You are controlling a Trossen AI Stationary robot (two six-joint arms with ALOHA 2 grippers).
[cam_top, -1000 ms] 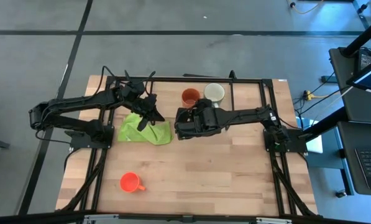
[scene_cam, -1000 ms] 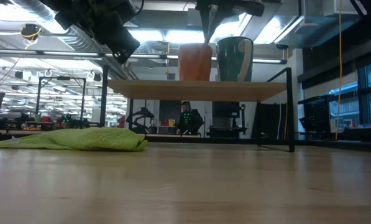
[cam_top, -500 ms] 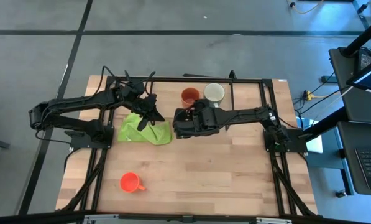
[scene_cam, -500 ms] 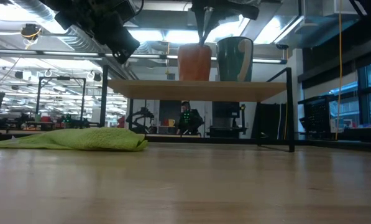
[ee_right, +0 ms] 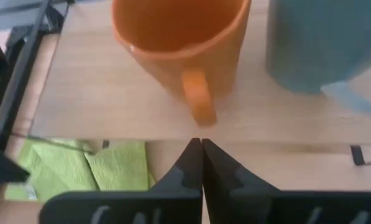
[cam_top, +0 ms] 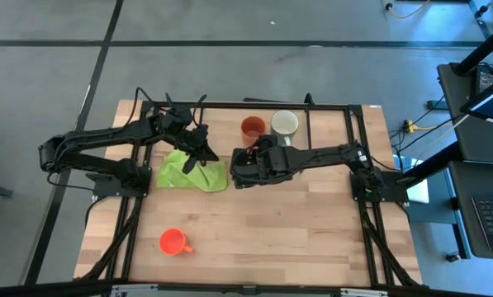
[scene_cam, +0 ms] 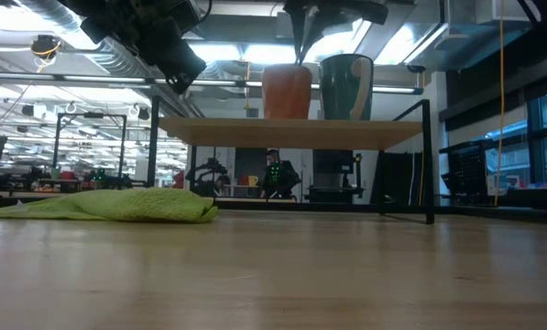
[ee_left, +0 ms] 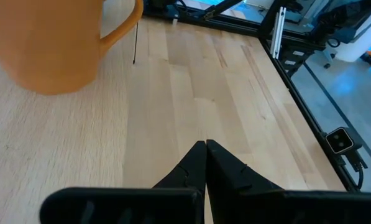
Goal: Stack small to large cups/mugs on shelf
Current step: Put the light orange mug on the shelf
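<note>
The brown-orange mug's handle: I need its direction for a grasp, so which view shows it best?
The right wrist view: the brown-orange mug turns its handle toward the right hand. The high view shows only its rim, the low view its side, the left wrist view a partial handle.

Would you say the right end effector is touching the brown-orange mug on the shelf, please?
Apart. In the right wrist view, the shut right end effector stops short of the brown-orange mug; bare shelf shows between its tips and the handle.
</note>
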